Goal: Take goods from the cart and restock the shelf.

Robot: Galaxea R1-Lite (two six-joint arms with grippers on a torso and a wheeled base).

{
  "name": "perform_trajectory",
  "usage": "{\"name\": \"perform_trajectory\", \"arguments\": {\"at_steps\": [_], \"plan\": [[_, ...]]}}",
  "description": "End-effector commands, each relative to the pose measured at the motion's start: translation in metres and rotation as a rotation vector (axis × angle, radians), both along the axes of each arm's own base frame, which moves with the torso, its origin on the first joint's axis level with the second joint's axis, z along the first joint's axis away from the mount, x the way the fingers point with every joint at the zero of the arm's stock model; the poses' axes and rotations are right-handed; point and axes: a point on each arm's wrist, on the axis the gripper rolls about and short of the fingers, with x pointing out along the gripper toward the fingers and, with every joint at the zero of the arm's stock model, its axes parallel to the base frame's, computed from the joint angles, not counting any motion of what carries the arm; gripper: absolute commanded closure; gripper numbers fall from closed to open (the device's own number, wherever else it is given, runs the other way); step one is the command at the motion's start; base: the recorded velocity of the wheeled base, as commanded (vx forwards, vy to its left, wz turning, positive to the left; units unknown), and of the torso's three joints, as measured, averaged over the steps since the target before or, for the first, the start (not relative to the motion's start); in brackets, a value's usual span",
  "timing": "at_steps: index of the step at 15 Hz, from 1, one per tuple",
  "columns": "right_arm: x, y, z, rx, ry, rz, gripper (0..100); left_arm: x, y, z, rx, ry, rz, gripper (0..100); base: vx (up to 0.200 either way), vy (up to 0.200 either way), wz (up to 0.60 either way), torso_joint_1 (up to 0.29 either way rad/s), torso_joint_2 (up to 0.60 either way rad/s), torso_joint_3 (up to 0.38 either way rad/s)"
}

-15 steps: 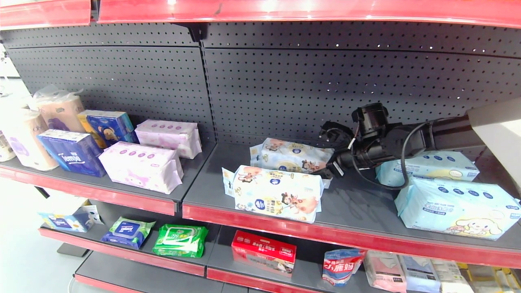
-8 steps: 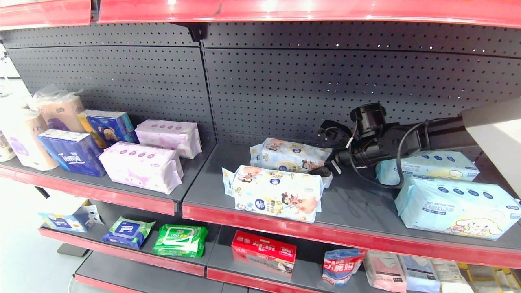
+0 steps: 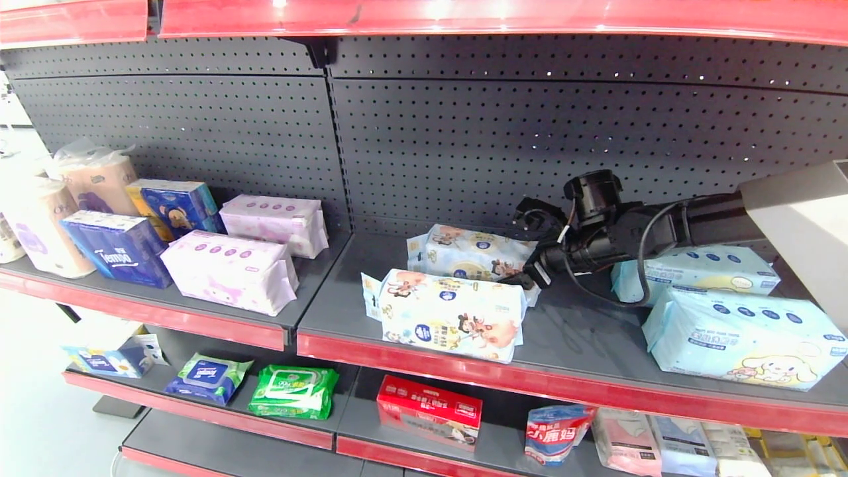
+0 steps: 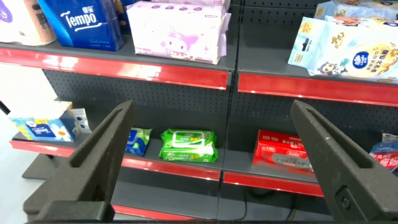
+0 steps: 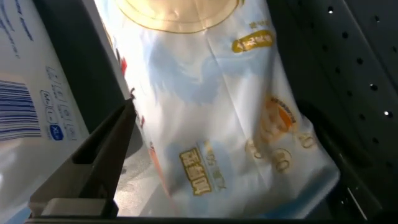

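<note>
Right gripper (image 3: 528,278) is open at a tissue pack (image 3: 474,255) resting on the shelf (image 3: 576,338), not gripping it; left gripper (image 4: 211,111) hangs spread, empty.

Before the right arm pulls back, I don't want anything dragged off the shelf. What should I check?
1. Rear cartoon pack lying on the shelf: ok.
2. Right gripper free of that pack: cannot tell.
3. Front cartoon pack lying flat: ok.
4. Rear blue pack clear of the pull-back path: cannot tell.
5. Left gripper open and empty: ok.
</note>
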Motion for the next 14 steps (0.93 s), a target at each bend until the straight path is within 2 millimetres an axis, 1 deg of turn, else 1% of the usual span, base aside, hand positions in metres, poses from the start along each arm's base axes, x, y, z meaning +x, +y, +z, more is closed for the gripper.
{"name": "perform_trajectory", "arguments": {"at_steps": [1,4,5,14], "plan": [[0.0003,0.0037,-0.0031,-0.001,0.005,0.009,0,0.0001,0.0000,0.0000,0.000,0.001,0.000,0,0.000,0.000,0.00,0.000,0.00,0.000],[0.0006,0.0059,-0.0054,-0.002,0.010,0.014,0,0.0001,0.0000,0.0000,0.000,0.001,0.000,0,0.000,0.000,0.00,0.000,0.00,0.000],[0.0000,0.0058,-0.0066,-0.004,0.014,0.016,100,0.0001,0.0000,0.0000,0.000,0.001,0.000,0,0.000,0.000,0.00,0.000,0.00,0.000],[0.0007,0.0075,-0.0032,-0.006,-0.003,0.027,100,0.0001,0.0000,0.0000,0.000,0.001,0.000,0,0.000,0.000,0.00,0.000,0.00,0.000]]}}
